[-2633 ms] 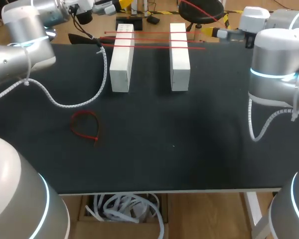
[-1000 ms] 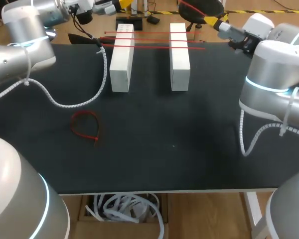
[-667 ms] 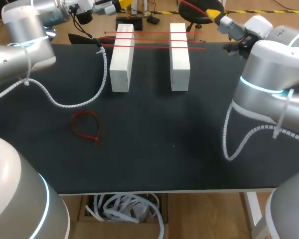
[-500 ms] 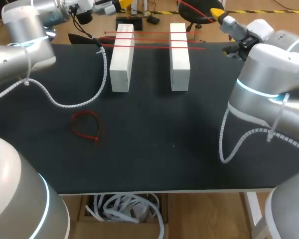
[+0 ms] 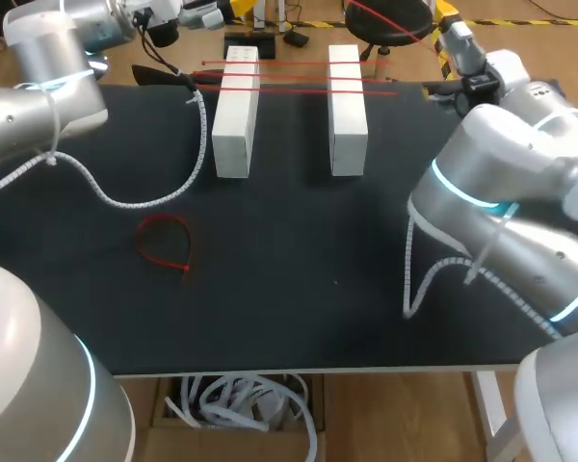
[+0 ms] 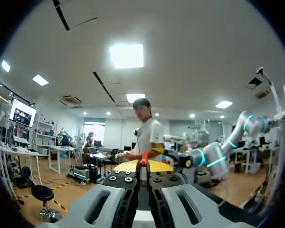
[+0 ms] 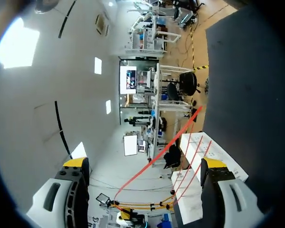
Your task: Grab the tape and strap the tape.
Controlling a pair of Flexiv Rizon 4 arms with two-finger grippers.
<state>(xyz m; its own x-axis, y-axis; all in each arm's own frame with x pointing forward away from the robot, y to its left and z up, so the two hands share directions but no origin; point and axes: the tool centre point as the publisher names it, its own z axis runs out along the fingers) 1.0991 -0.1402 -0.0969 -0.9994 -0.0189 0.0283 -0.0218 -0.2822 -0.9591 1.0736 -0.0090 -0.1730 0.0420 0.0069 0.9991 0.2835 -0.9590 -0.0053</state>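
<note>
Right arm [image 5: 501, 183] raised at far table [image 5: 299, 318] edge, right pincer [image 7: 145, 163] spread wide, left pincer [image 6: 143, 167] clamping red tape [image 6: 143, 162]

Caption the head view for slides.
Right gripper at the table's far edge; red ties span two white blocks; a looped red tie lies apart.

Thin red straps [image 5: 294, 64] lie straight and parallel across the tops of two white blocks [image 5: 235, 111] at the far side of the bench [image 5: 299, 250]. Another red strap, closed into a loop [image 5: 162, 260], lies flat on the bench well apart from them. A short red end [image 6: 143, 162] sits pinched in the left gripper [image 6: 143, 166].
</note>
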